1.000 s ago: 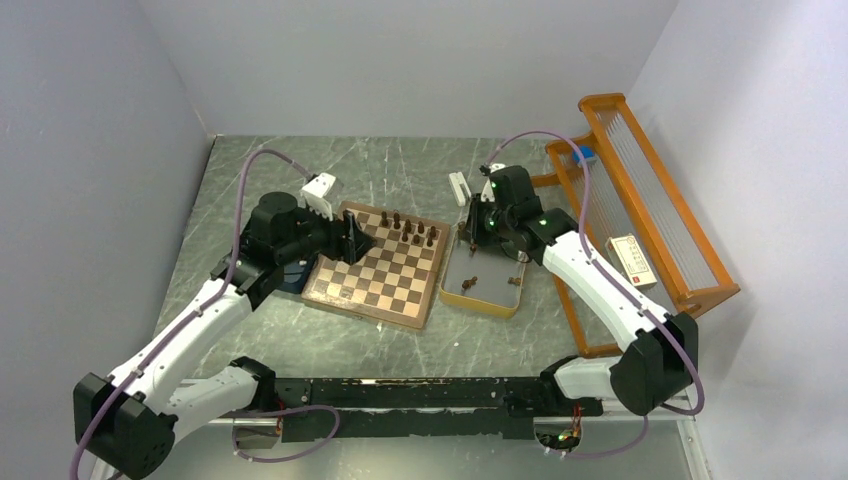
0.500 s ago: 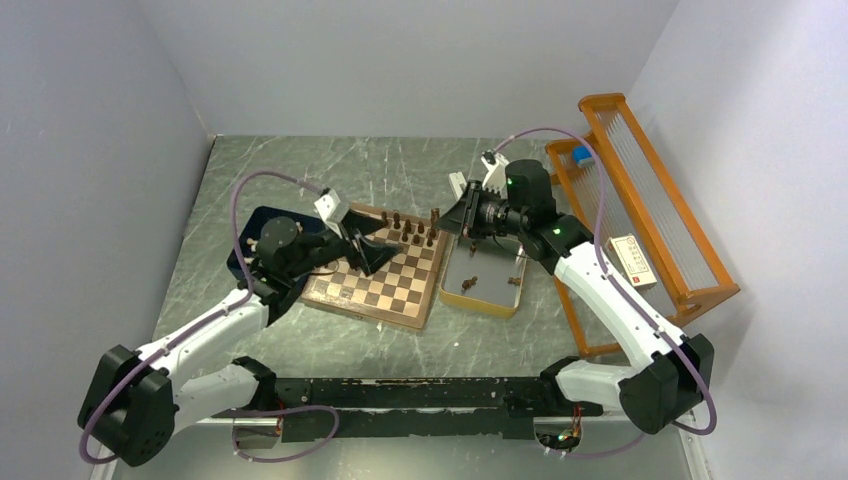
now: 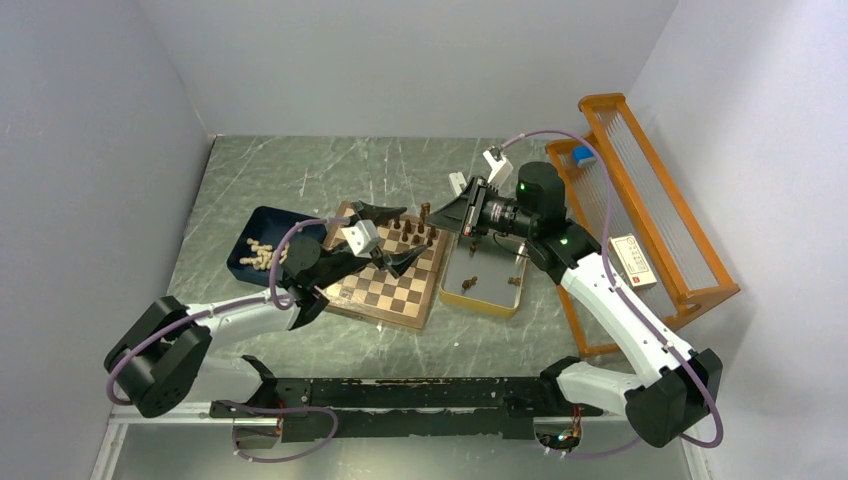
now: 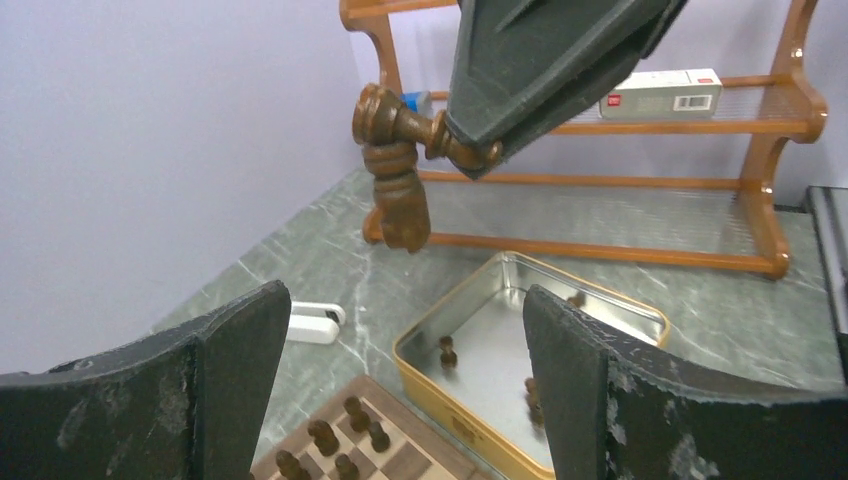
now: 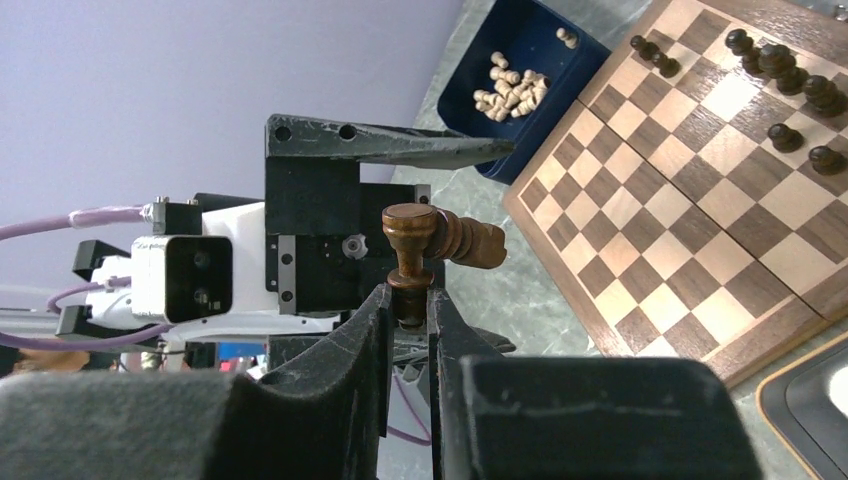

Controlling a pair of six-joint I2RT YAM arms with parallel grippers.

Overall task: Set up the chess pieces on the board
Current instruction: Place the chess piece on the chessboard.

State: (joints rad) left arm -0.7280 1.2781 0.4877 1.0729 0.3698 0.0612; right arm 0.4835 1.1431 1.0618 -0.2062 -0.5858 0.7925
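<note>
Grey-green veined stone worktop [image 3: 400,165] carries a chequered wooden board [image 3: 385,290], small dark turned chess pieces [image 3: 410,232] upright on its far rows. The left hand [image 4: 400,310] gapes wide above it; the right hand [image 5: 408,300] pinches one lathe-turned brown piece [image 5: 440,238] by one end.

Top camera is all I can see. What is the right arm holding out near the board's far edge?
Observer: A dark chess piece, tipped sideways; the right fingers pinch one end of it.
Operator: Is the other arm ready to take it?
Observer: The left fingers stand wide apart, nothing between them, pointing toward that piece.
Operator: Anything in the tin beside the board?
Observer: The tray has a shiny metal floor with at least three dark pieces on it.
</note>
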